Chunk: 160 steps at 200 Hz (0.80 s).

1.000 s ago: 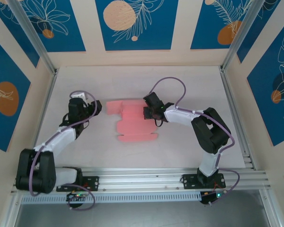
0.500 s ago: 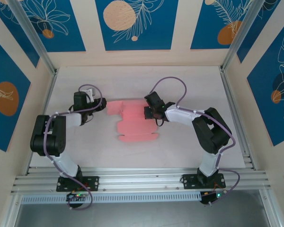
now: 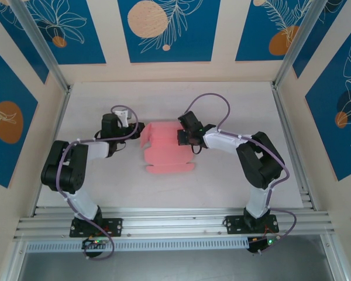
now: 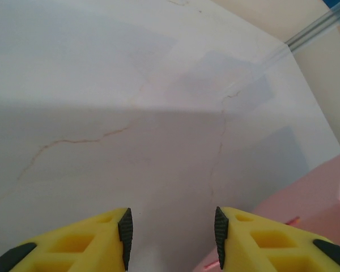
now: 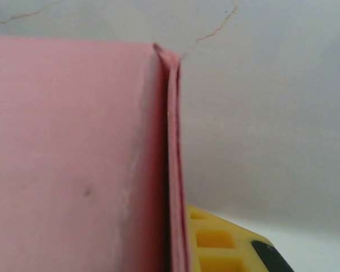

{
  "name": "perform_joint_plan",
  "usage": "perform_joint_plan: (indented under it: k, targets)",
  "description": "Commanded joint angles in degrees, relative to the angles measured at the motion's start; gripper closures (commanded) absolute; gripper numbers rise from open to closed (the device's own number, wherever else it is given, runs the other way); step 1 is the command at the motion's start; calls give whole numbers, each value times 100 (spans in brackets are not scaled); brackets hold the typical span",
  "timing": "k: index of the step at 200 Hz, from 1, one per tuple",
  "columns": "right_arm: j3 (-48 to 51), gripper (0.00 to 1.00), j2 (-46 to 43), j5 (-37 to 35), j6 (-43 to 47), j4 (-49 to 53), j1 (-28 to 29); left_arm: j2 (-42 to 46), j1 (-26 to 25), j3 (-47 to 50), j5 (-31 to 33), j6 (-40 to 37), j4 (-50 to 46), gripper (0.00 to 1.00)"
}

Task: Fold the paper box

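The paper box (image 3: 167, 153), a salmon-pink card sheet only partly folded, is seen lying near the middle of the table (image 3: 234, 105), between the two arms. Its right edge is gripped by the right pincer (image 3: 180, 137), whose jaws are closed tight on a doubled-over layer of card, as shown in the right wrist view. The left pincer (image 3: 138, 129) is placed at the sheet's left edge, where a flap appears to be raised. Its jaws are parted to a middling width with only bare table between them, and nothing is held. A slip is judged the main risk: with the card pinched at one edge only, a push from the left could buckle the thin sheet, crease it off its score lines, or pull it from the right grip.
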State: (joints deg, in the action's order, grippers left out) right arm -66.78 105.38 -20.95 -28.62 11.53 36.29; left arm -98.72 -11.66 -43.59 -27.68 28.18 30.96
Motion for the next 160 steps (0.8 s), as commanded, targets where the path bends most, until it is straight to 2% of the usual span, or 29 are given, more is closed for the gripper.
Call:
perform_joint_plan:
  k: [1, 50, 160]
  targets:
    - [-241, 97, 122, 64, -151, 131, -39, 52, -226, 96, -146, 132, 242, 57]
    - [-528, 97, 307, -76, -353, 532, -78, 113, -512, 239, 182, 319, 245, 57]
    - [-555, 97, 426, 12, -347, 553, -131, 725, -521, 884, 305, -31, -119, 53]
